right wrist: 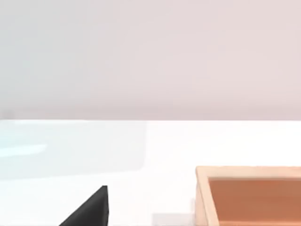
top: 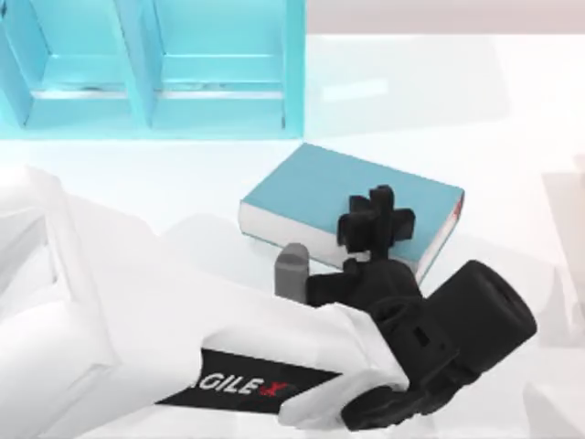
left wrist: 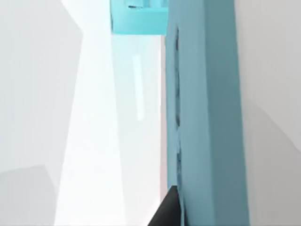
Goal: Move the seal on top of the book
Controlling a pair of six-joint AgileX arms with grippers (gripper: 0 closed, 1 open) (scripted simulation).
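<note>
The book [top: 315,187] is a flat teal hardcover with white page edges, held at an angle over the middle of the table. My left arm reaches across from the lower left, and its black gripper [top: 375,218] holds the book's right half. In the left wrist view the book's teal cover [left wrist: 207,117] runs close alongside the camera, with a black part of the gripper [left wrist: 167,212] at its edge. The seal is hidden. A black part of my right gripper [right wrist: 89,209] sits above bare table.
A large light blue shelf unit [top: 151,69] stands at the back left, close behind the book. A small grey block [top: 292,270] sits beside the left wrist at the book's front edge. A wooden box [right wrist: 254,195] lies near the right gripper.
</note>
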